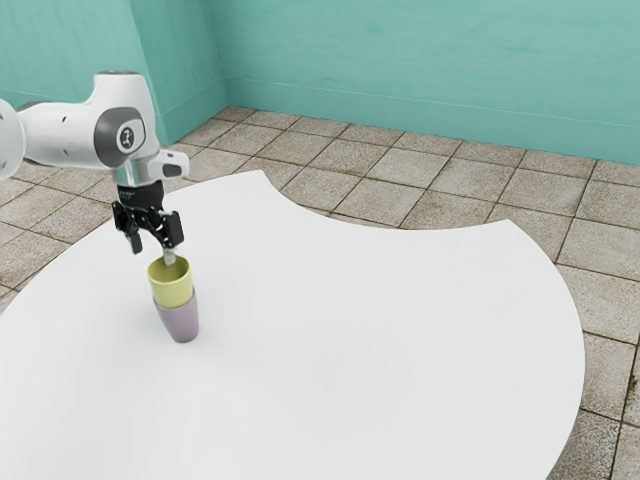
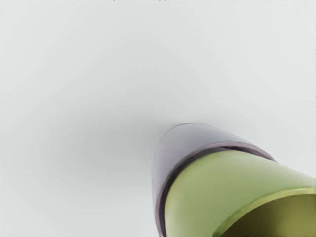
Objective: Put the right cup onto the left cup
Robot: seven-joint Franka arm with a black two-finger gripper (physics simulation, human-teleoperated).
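Above the cups, in the exterior view's left half, is my black gripper (image 1: 154, 241), open, with its two fingers standing wide apart. The yellow-green cup (image 1: 173, 290) sits upright, with its lower part inside the mauve cup (image 1: 181, 319), which stands on the table. A small grey piece below one finger reaches the back of the green cup's rim; whether it touches is unclear. In the wrist view the green cup (image 2: 217, 182) is close under my hand, and the rim of the mauve cup (image 2: 185, 140) curves around it.
The white table (image 1: 350, 330) has a curved outline with a notch along its far edge. Beyond it lie a tiled floor (image 1: 400, 170) and a teal wall (image 1: 420, 70).
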